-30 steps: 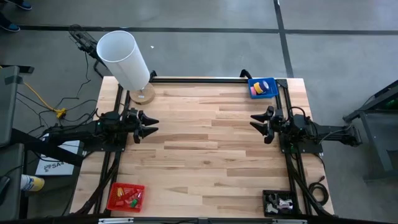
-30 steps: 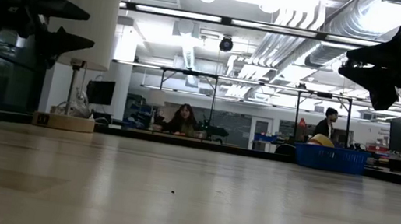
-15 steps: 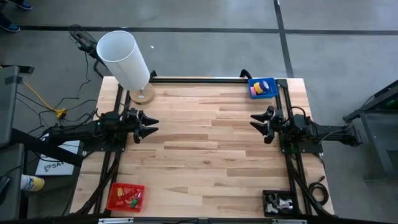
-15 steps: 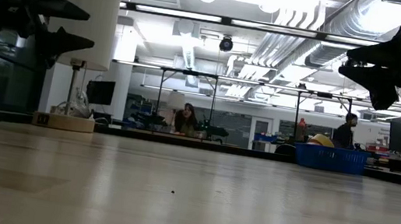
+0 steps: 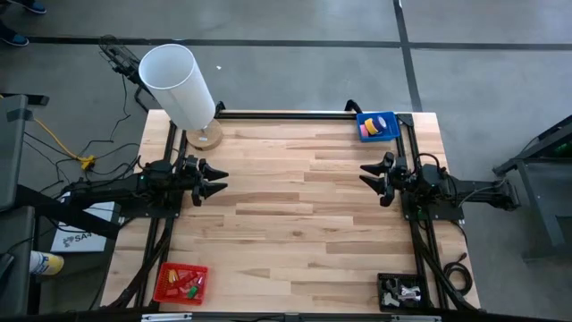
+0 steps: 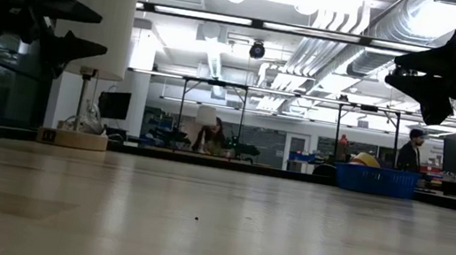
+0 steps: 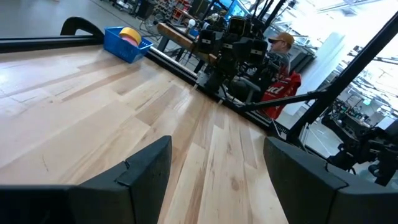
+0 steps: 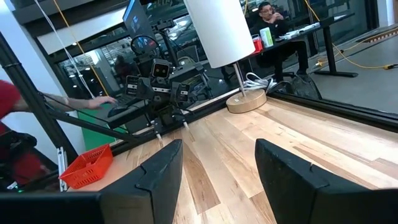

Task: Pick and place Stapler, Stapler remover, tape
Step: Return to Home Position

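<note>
I see my left gripper (image 5: 222,181) part open and empty at frame's centre-left, my right gripper (image 5: 365,175) likewise at centre-right. The tape (image 5: 365,130) lies in the blue bin (image 5: 394,132), upper right.

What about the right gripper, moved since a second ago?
No. In the high view the right gripper stays open at the same spot, with the same gap to the blue bin at the table's corner.
</note>
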